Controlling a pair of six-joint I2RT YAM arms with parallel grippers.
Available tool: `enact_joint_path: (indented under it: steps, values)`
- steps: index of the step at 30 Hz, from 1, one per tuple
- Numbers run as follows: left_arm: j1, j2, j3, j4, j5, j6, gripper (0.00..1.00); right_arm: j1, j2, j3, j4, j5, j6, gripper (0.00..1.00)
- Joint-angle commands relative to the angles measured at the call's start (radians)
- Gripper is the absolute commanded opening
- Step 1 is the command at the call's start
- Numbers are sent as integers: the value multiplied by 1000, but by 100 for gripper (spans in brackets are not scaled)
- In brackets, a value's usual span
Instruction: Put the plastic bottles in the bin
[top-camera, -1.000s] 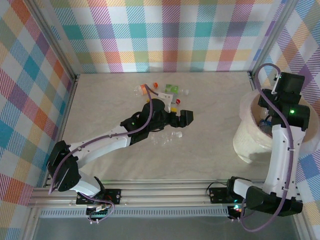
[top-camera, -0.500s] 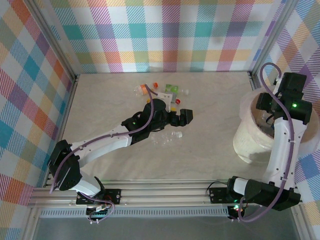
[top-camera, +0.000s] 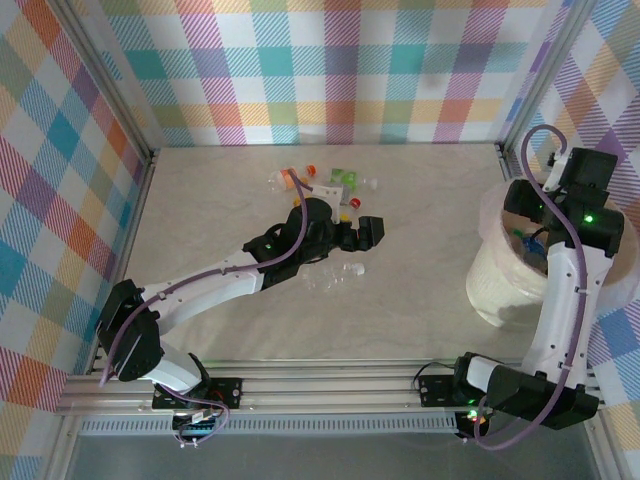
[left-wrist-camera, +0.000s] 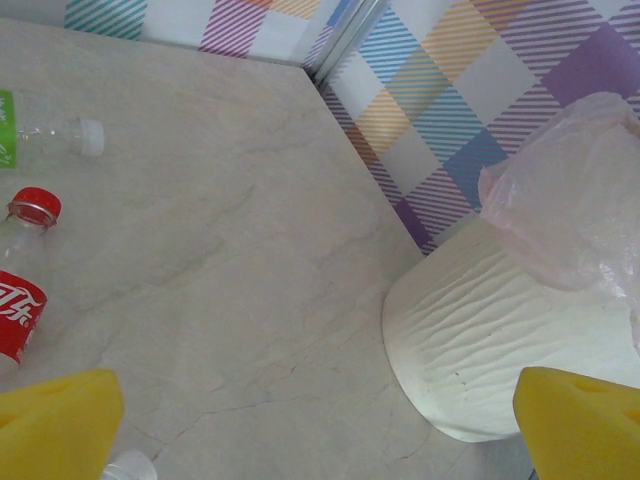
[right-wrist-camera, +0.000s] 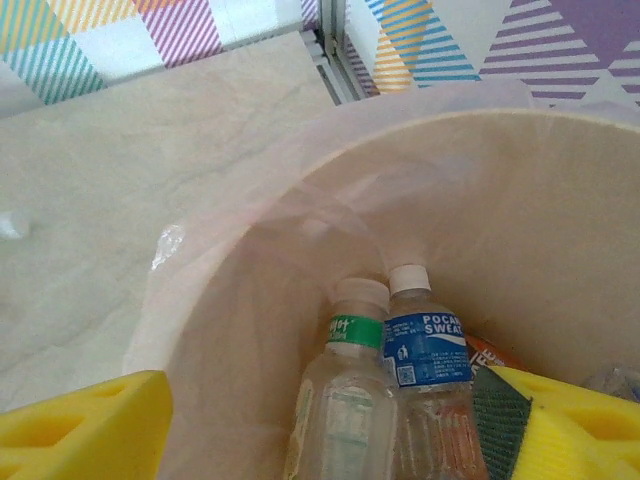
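Several plastic bottles (top-camera: 322, 184) with orange, red and green markings lie at the table's far middle, and clear ones (top-camera: 335, 275) lie nearer. My left gripper (top-camera: 370, 230) hovers open beside them, its yellow fingertips (left-wrist-camera: 55, 420) wide apart over bare table. To its left in the wrist view are a red-capped bottle (left-wrist-camera: 20, 290) and a green-labelled one (left-wrist-camera: 40, 135). The bin (top-camera: 492, 275) stands at the right. My right gripper (right-wrist-camera: 330, 440) hangs open over the bin's mouth. Below it, inside the bin, lie a green-banded bottle (right-wrist-camera: 350, 400) and a blue-labelled bottle (right-wrist-camera: 425, 350).
The bin's translucent liner (left-wrist-camera: 570, 200) spills over its rim (right-wrist-camera: 450, 130). Plaid walls enclose the table on three sides, with the corner post (left-wrist-camera: 345, 40) close behind the bin. Bare marble-look tabletop (top-camera: 420, 260) stretches between the bottles and the bin.
The right wrist has shifted a little left and back over the bin. The left arm has barely moved.
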Motion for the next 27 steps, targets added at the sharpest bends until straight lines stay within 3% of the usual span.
enact_joint_path:
  steps: [1, 8, 14, 19, 24, 27]
  values:
    - [10, -4, -11, -1, -22, -7, 100, -7, -28, -10, 39, -33, 25, 80]
    - [12, 5, -12, -41, -85, -40, 100, -7, -102, -90, 157, -172, 50, 89]
    - [21, 19, -16, -111, -163, -130, 100, -5, -218, -251, 400, -481, 134, 93]
    - [38, 15, -26, -199, -238, -221, 100, 2, -251, -319, 540, -654, 219, 100]
    - [73, -7, -65, -262, -285, -328, 100, 66, -255, -384, 652, -765, 274, 100]
    - [104, -10, -63, -370, -324, -410, 100, 158, -249, -412, 691, -788, 245, 99]
